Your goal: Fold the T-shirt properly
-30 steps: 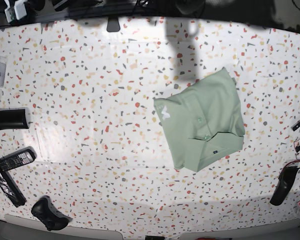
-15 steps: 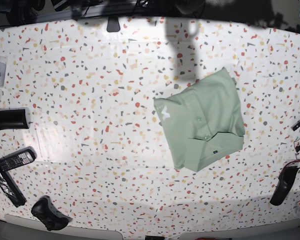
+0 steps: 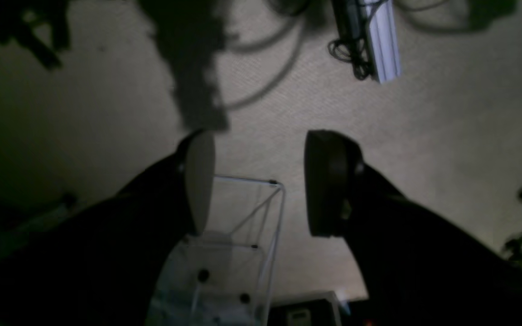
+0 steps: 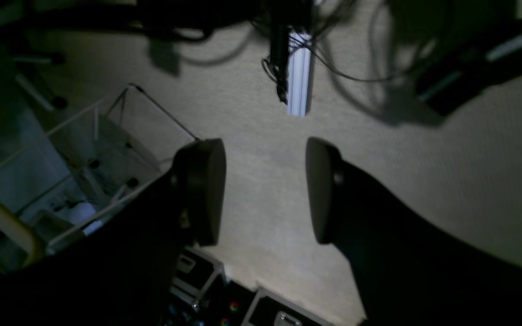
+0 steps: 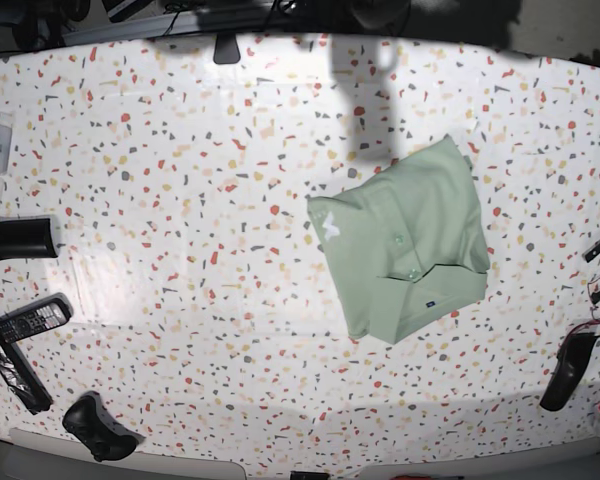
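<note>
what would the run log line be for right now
shirt: folded into compact bundle, collar showing, on table | left jaws: open, empty | right jaws: open, empty | fold: looks done

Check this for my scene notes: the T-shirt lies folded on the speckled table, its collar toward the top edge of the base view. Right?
Not quite: in the base view, the collar points toward the bottom edge. The rest stands.
</note>
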